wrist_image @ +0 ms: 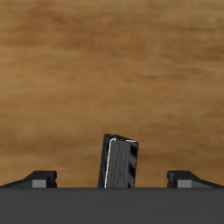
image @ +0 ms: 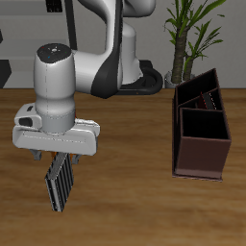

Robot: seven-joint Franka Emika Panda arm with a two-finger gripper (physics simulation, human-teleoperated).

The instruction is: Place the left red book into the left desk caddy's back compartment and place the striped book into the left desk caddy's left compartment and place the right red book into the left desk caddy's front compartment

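Observation:
The striped book, with grey, black and white lengthwise stripes, is near the table's front edge, directly under my gripper. In the wrist view the book shows between my two fingers, which stand wide apart and clear of it on both sides. The gripper is open. The book stands on edge. The left desk caddy, a dark brown-maroon box with partitions, stands far off across the table. Both red books are out of view.
A potted plant stands behind the caddy. The robot's base is at the table's back. Bare wood lies between the gripper and the caddy.

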